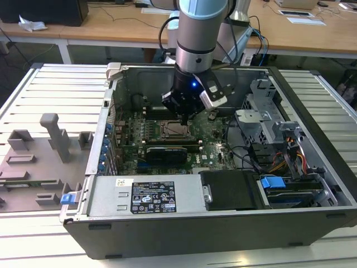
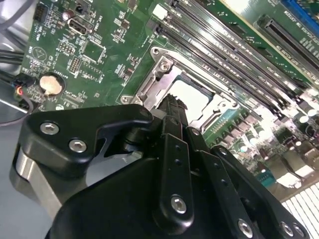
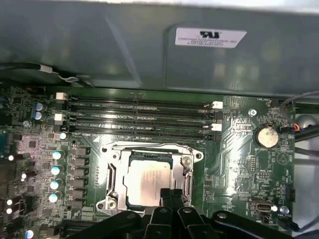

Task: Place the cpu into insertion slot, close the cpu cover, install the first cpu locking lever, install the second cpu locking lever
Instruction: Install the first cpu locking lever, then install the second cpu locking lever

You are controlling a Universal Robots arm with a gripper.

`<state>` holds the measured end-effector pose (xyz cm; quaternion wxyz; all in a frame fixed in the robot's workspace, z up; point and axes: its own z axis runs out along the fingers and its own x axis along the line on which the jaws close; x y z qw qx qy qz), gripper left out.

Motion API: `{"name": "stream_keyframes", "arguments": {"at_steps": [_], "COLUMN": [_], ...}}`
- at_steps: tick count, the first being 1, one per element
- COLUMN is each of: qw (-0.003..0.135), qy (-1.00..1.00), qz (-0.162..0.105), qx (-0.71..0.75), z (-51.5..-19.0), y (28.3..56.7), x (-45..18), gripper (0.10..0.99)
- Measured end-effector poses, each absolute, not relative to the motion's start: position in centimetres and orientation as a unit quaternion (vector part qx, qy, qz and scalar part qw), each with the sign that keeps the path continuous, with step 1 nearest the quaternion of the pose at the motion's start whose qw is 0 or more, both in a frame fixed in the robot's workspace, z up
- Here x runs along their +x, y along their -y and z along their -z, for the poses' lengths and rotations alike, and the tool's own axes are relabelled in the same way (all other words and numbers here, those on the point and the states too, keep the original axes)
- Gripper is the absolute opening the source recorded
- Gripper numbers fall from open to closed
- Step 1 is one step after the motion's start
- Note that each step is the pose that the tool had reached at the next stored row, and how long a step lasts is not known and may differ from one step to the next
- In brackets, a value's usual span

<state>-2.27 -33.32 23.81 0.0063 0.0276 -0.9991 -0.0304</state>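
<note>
Gripper [image 3: 172,196] hangs over the slot's [image 3: 149,179] near edge; its fingers are closed. We see the cpu [image 3: 147,181] seated in the slot, cover [image 3: 187,172] down, fingertips hiding one edge.

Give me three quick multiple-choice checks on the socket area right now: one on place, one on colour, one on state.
1. Where is the tool?
A. Over the power supply
B. Right at the insertion slot
C. Outside the case

2. What colour is the motherboard?
A. Green
B. Red
C. White

3. Where is the cpu?
A. Lifted high above the case
B. Lying on the drive bay
C. Seated in the socket

Answers:
1 B: the tool hangs right over the insertion slot in the exterior view.
2 A: the motherboard is green.
3 C: the cpu lies flat inside the cpu cover, in both wrist views.
</note>
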Motion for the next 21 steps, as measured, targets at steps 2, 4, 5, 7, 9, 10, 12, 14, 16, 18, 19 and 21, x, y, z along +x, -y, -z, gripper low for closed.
{"name": "stream_keyframes", "arguments": {"at_steps": [2,4,5,7,9,10,12,14,16,18,19,21], "qw": [0.006,0.006,0.006,0.006,0.006,0.006,0.006,0.006,0.006,0.006,0.006,0.006], "qy": [0.999,0.999,0.999,0.999,0.999,0.999,0.999,0.999,0.999,0.999,0.999,0.999], "qz": [0.030,0.030,0.030,0.030,0.031,0.030,0.030,0.030,0.030,0.030,0.030,0.030], "qx": [0.028,0.028,0.028,0.028,0.028,0.028,0.028,0.028,0.028,0.028,0.028,0.028], "z": [-24.6,-25.0,-25.1,-25.5,-25.5,-25.5,-25.5,-25.5,-25.5,-25.6,-25.6,-25.6], "y": [33.3,33.3,33.3,33.3,33.3,33.3,33.3,33.3,33.3,33.3,33.3,33.4], "x": [-2.3,-2.3,-2.3,-2.3,-2.3,-2.3,-2.3,-2.3,-2.3,-2.3,-2.3,-2.3], "gripper": [0.106,0.106,0.106,0.106,0.106,0.106,0.106,0.106,0.106,0.106,0.106,0.106]}}
